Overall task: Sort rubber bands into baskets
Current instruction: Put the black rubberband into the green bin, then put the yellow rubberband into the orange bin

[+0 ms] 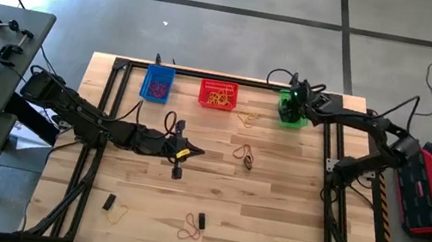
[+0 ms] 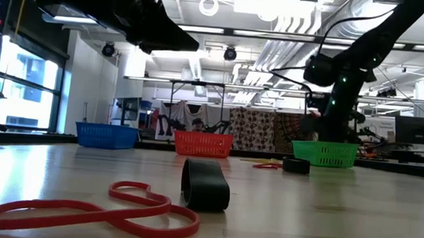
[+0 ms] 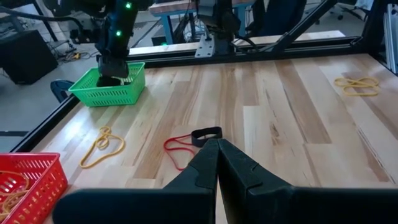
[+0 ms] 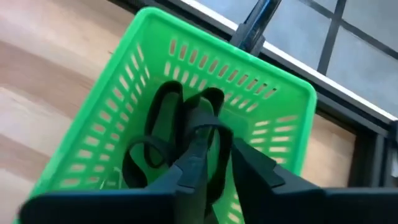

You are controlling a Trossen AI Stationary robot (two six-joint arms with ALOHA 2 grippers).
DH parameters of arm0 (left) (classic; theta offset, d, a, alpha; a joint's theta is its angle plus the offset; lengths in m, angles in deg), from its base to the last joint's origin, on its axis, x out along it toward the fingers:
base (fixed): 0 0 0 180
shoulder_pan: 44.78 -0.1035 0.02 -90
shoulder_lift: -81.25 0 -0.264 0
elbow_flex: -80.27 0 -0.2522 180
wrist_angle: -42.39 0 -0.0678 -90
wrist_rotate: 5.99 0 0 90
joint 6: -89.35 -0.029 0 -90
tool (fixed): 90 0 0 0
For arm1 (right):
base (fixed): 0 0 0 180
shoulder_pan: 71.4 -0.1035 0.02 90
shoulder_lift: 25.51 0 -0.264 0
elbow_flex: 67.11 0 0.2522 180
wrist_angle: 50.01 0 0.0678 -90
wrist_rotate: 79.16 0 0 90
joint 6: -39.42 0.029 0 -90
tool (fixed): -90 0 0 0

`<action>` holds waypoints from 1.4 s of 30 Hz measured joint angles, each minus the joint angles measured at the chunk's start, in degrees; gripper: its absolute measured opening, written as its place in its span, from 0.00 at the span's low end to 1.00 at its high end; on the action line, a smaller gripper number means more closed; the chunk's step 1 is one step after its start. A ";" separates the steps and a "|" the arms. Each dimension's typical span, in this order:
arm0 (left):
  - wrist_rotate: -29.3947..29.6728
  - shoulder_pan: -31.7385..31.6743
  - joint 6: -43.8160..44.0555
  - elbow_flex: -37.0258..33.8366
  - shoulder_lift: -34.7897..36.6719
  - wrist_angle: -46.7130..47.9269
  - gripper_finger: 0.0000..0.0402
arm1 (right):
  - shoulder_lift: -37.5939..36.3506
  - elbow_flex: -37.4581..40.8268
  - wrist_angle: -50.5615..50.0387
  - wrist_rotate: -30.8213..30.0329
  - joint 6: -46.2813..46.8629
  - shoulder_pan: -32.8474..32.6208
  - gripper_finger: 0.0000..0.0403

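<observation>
Thick dark rubber loops (image 4: 163, 134) in green mesh basket (image 4: 109, 127), right claw (image 4: 217, 163) above

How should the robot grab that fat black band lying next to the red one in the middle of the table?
Probably from straight above: the thick black band lies beside the red band, so one finger should go inside its loop and one outside, pinching the side away from the red. The left gripper is nearest.

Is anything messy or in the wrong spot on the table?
Yes. Many rubber bands lie loose on the table, outside the baskets. A yellow band sits just short of the red basket. The right gripper is over the green basket.
</observation>
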 joint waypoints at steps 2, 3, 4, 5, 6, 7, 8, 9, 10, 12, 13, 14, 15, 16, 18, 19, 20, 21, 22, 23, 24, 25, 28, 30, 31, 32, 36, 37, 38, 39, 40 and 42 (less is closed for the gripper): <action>0.00 0.02 0.03 0.00 0.00 -0.03 0.00 | 0.00 -1.87 -3.69 0.00 0.00 0.00 0.19; -0.01 0.02 0.15 0.00 0.00 -0.02 0.00 | 0.00 -2.93 -5.33 0.00 0.12 -0.03 0.22; 0.00 0.02 0.21 0.00 0.00 -0.02 0.00 | 0.00 -3.94 -6.48 0.00 0.24 -0.16 0.24; -0.01 0.02 0.31 0.00 0.00 -0.03 0.00 | 0.00 -4.81 -7.42 -0.06 0.26 -0.37 0.26; -0.02 0.02 0.62 0.00 0.00 -0.03 0.00 | 0.00 -5.47 -8.36 -0.13 0.26 -0.68 0.27; -0.02 0.02 0.74 0.00 0.00 0.01 0.00 | 0.00 -5.92 -9.03 -0.14 0.14 -1.20 0.28; -0.02 0.02 0.99 0.00 0.00 0.07 0.00 | 0.00 -6.26 -9.25 -0.21 -0.23 -1.92 0.28; -0.02 0.02 1.07 0.00 0.00 0.07 0.00 | 0.00 -6.52 -9.15 -0.63 -0.80 -2.70 0.27; -0.01 0.02 1.07 0.00 0.00 0.05 0.00 | 0.00 -6.67 -8.95 -1.61 -1.15 -3.45 0.25; -0.02 0.02 1.07 0.00 0.00 0.09 0.00 | 0.00 -6.71 -8.44 -3.77 -2.01 -4.96 0.20; -0.02 0.02 1.09 0.00 0.00 0.09 0.00 | 0.00 -6.71 -8.15 -4.48 -2.38 -5.58 0.17; -0.02 0.02 1.11 0.00 0.00 0.08 0.00 | 0.00 -6.71 -7.73 -4.62 -2.71 -6.15 0.13; -0.02 0.02 1.09 0.00 0.00 0.07 0.00 | -0.08 -6.71 -7.42 -4.40 -3.15 -6.64 0.09; -0.02 0.02 1.09 0.00 0.00 0.08 0.00 | -0.33 -6.71 -7.45 -3.57 -3.72 -7.07 0.05; 0.01 0.02 1.11 0.00 0.00 -0.19 0.00 | -1.40 -6.71 -7.51 -1.78 -4.90 -7.96 0.02; 0.13 0.02 1.09 0.00 0.00 -0.65 0.00 | -2.27 -6.71 -7.63 -0.96 -5.43 -8.27 0.02; 0.28 0.02 1.09 0.00 0.00 -1.34 0.00 | -3.36 -6.71 -7.71 -0.30 -5.81 -8.64 0.03; 0.31 0.02 1.08 0.00 0.00 -2.05 0.00 | -4.71 -6.71 -7.89 0.21 -5.99 -9.00 0.03; 0.31 0.02 1.07 0.00 0.00 -2.67 0.00 | -6.20 -6.71 -8.19 0.42 -5.99 -9.35 0.02; 0.31 0.02 0.96 0.00 0.00 -3.05 0.00 | -7.77 -6.71 -8.45 0.67 -5.99 -9.76 0.01; 0.30 0.02 0.61 0.00 0.00 -3.36 0.00 | -9.42 -6.71 -8.53 1.28 -5.99 -10.31 0.01; 0.31 0.02 0.11 0.00 0.00 -3.54 0.00 | -10.98 -6.71 -8.45 1.53 -5.93 -11.03 0.01; 0.33 0.02 -0.30 0.00 0.00 -3.82 0.00 | -14.82 -6.71 -8.00 2.42 -5.09 -14.33 0.00; 0.33 0.02 0.13 0.00 0.00 -3.80 0.00 | -16.27 -6.71 -7.67 2.39 -4.53 -17.15 0.00; 0.33 0.02 0.45 0.00 0.00 -3.80 0.00 | -16.71 -6.71 -7.51 2.23 -4.48 -18.74 0.00; 0.31 0.06 0.87 0.00 0.00 -3.80 0.00 | -16.87 -6.71 -7.12 1.79 -4.44 -20.52 0.00; 1.21 0.80 0.47 0.00 0.00 -3.78 0.00 | -16.90 -3.27 4.59 2.42 -6.66 -27.72 0.00; 1.73 1.19 -0.22 0.00 0.00 -3.77 0.00 | -16.88 -1.49 8.83 3.51 -7.23 -28.88 0.00; 2.45 1.63 -0.82 0.00 0.00 -3.75 0.00 | -16.87 0.30 12.68 4.75 -7.32 -29.85 0.00; 3.06 2.11 -1.43 0.00 0.00 -3.71 0.00 | -16.87 2.21 16.59 5.89 -7.17 -30.84 0.00; 3.67 2.63 -1.83 0.00 0.00 -3.63 0.00 | -16.87 4.17 20.44 6.75 -6.75 -31.94 0.00; 4.73 3.72 -2.43 0.00 0.45 -2.54 0.00 | -16.87 8.44 27.49 7.44 -5.99 -34.50 0.00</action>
